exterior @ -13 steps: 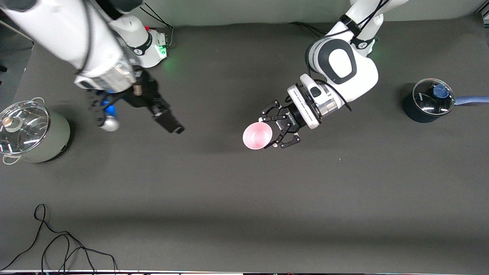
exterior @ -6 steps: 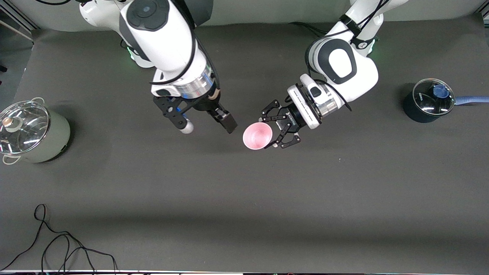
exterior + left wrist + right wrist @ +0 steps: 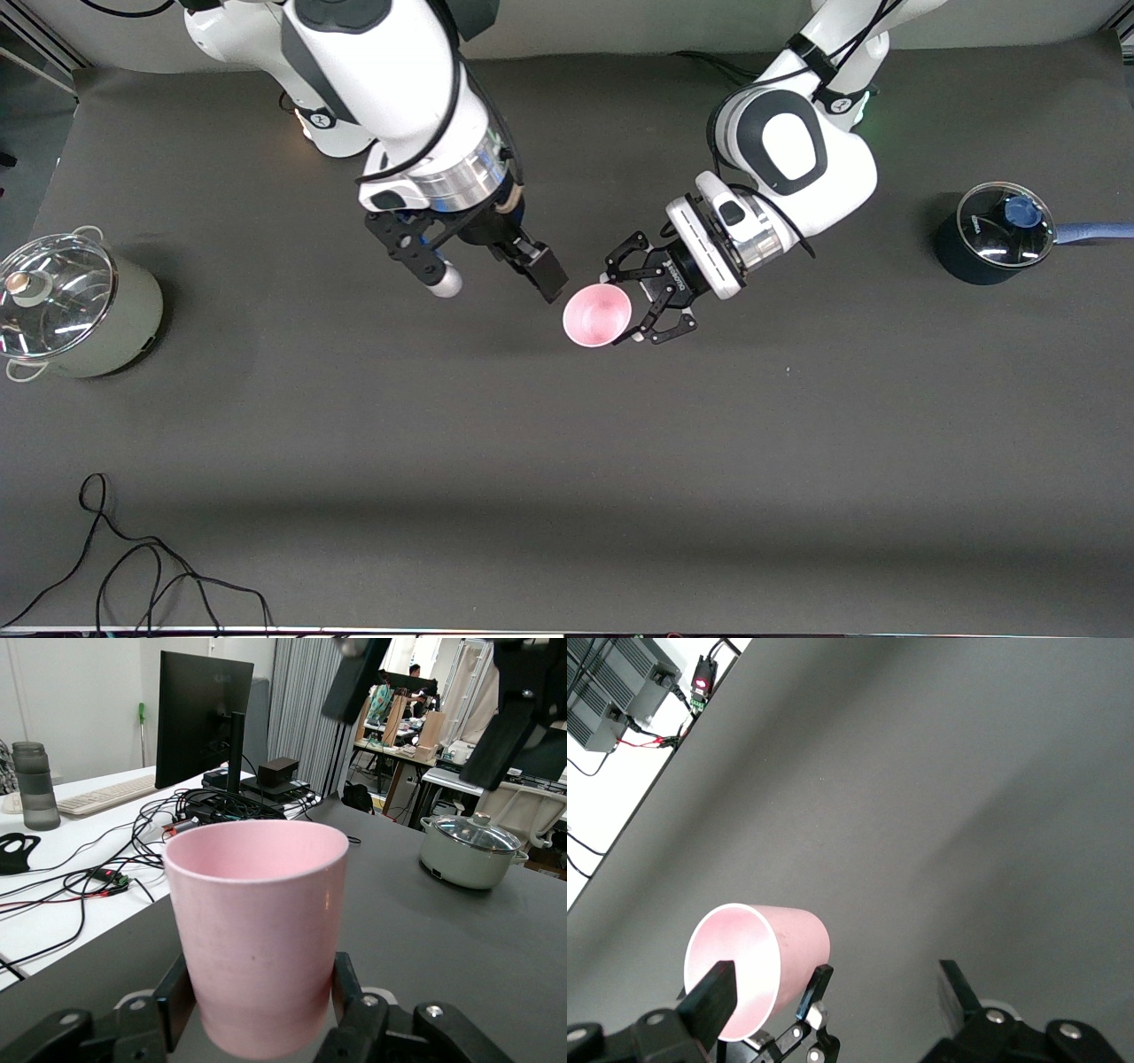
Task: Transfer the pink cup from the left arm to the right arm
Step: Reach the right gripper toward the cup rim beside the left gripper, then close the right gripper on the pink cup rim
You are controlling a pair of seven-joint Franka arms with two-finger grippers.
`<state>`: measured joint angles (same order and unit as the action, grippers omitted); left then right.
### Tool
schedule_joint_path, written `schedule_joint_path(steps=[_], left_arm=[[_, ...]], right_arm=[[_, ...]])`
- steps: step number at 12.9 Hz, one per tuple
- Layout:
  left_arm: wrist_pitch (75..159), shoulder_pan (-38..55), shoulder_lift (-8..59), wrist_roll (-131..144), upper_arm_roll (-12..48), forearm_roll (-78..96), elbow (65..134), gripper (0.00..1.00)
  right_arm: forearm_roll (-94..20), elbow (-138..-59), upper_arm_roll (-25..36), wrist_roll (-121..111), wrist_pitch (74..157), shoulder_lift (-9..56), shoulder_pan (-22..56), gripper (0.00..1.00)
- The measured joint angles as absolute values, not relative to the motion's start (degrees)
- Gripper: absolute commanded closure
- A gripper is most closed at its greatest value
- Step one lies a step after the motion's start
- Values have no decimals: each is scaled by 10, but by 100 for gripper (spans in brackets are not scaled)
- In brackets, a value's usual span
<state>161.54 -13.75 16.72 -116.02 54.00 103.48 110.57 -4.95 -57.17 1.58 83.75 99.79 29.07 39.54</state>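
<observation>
- Dark grey matting covers my table; in my left wrist view an office shows past its edge, with a black monitor, a keyboard and tangled wires on a white desk.
- Writing: small white lettering runs down the black body of my left gripper in the front view, too small for me to read.
- My left arm comes down from the upper right of the front view, wrist bent toward centre; my left gripper is clamped on the base of the pink cup, which I hold up in the air over the middle of the table, mouth toward the front camera.
- My right arm reaches from the upper left; my right gripper hangs with its fingers spread wide and nothing in them, one finger just beside the cup's rim.
- Cut off: the lidded pale green pot at the middle-left edge, the dark pot's blue handle, and a black cable at lower left.
</observation>
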Motion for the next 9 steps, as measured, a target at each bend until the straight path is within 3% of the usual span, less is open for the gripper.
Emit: schedule_joint_path(steps=[9], left_arm=[[1615,-135,167,-1160,540,1035,1106,67]], right_arm=[[-24,-571,17,837,1066,344,421,0]])
